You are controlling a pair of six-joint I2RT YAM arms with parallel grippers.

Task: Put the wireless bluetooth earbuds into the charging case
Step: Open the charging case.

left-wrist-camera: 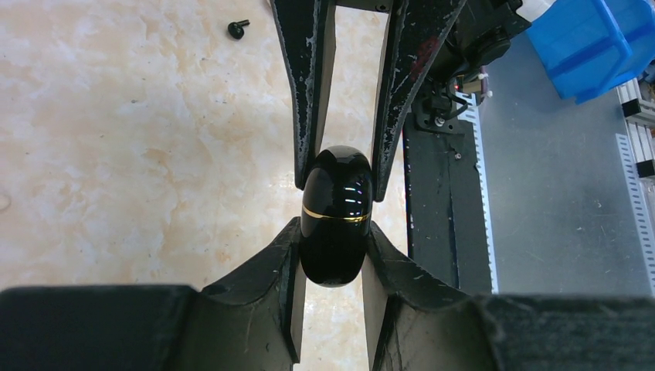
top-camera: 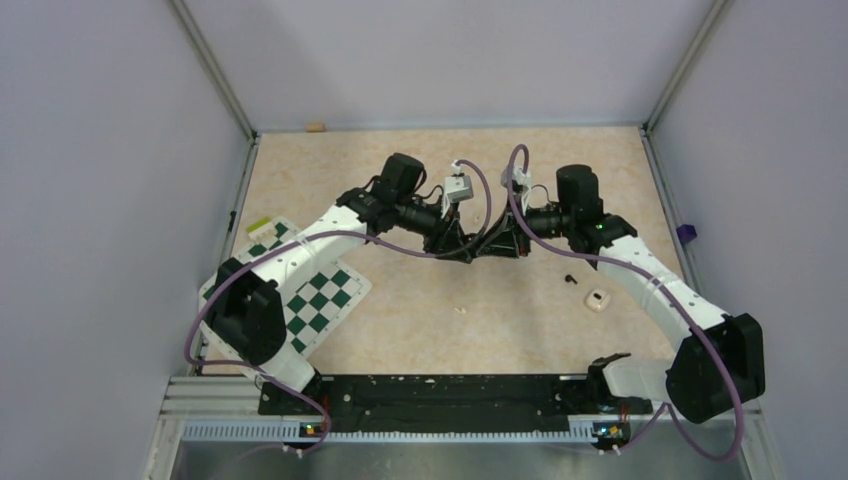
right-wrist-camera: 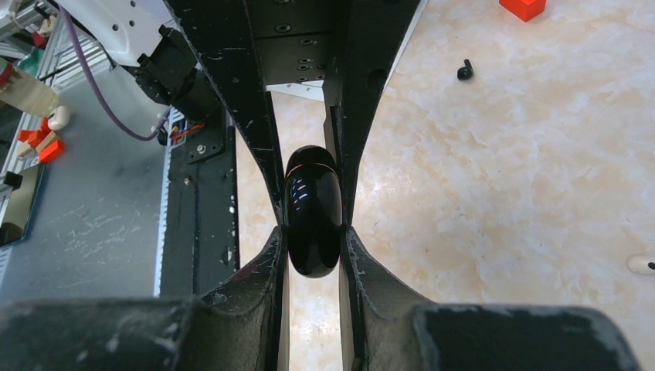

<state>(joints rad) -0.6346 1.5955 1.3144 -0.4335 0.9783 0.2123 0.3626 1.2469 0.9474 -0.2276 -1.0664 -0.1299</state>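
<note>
Both grippers hold one glossy black rounded case (left-wrist-camera: 334, 209) with a thin gold seam, closed, above the table's middle. My left gripper (left-wrist-camera: 334, 232) is shut on one end and my right gripper (right-wrist-camera: 313, 236) is shut on the other end (right-wrist-camera: 313, 209). In the top view the left gripper (top-camera: 462, 250) and the right gripper (top-camera: 495, 248) meet tip to tip and hide the case. A tiny black earbud (top-camera: 570, 279) lies on the table right of them and shows in the left wrist view (left-wrist-camera: 238, 28). The right wrist view shows an earbud (right-wrist-camera: 464, 69). A small cream-white rounded box (top-camera: 597, 298) lies beside the first earbud.
A chequered mat (top-camera: 320, 290) lies at the left under the left arm. A white crumb (top-camera: 461, 310) lies near the front middle. A red block (right-wrist-camera: 523, 8) sits beyond the earbud in the right wrist view. The black rail (top-camera: 430, 395) runs along the near edge.
</note>
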